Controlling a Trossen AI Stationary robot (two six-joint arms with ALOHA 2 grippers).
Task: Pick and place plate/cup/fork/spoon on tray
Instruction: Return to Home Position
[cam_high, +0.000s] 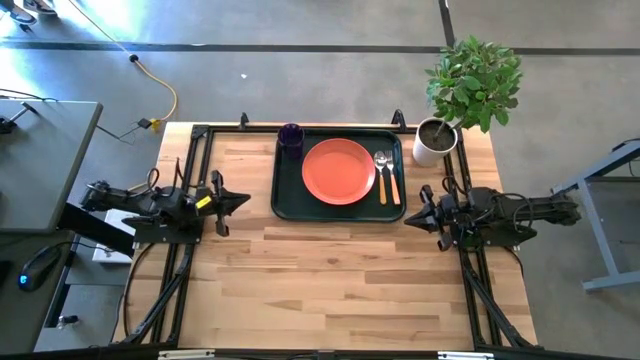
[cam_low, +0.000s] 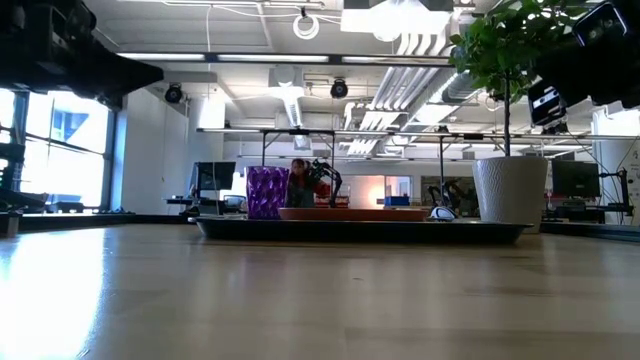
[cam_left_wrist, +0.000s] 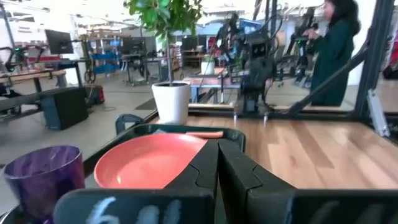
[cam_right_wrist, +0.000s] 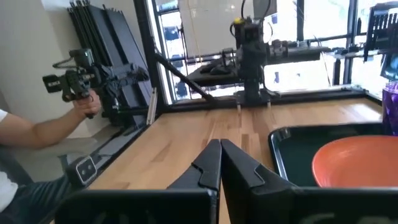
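**Four pieces of tableware on the green tray, both arms parked at the sides**

The tray is a dark green rectangle with rounded corners and a raised rim, lying on a pale wooden butcher-block table made of glued strips. On it sit four things. One round, flat orange-red plate with a smooth matte face takes the middle. One small dark purple cup, translucent and faintly ribbed in the left wrist view, stands upright in the tray's far left corner, just beside the plate. Two slim utensils lie side by side along the plate's right edge: the spoon with a rounded silver bowl and orange-tan handle, nearer the plate, and the fork with a silver head and paler handle.

One potted plant in a ribbed white pot stands off the tray's far right corner.

The left gripper rests left of the tray, fingers pressed together on nothing. The right gripper sits right of the tray, likewise clenched and empty.
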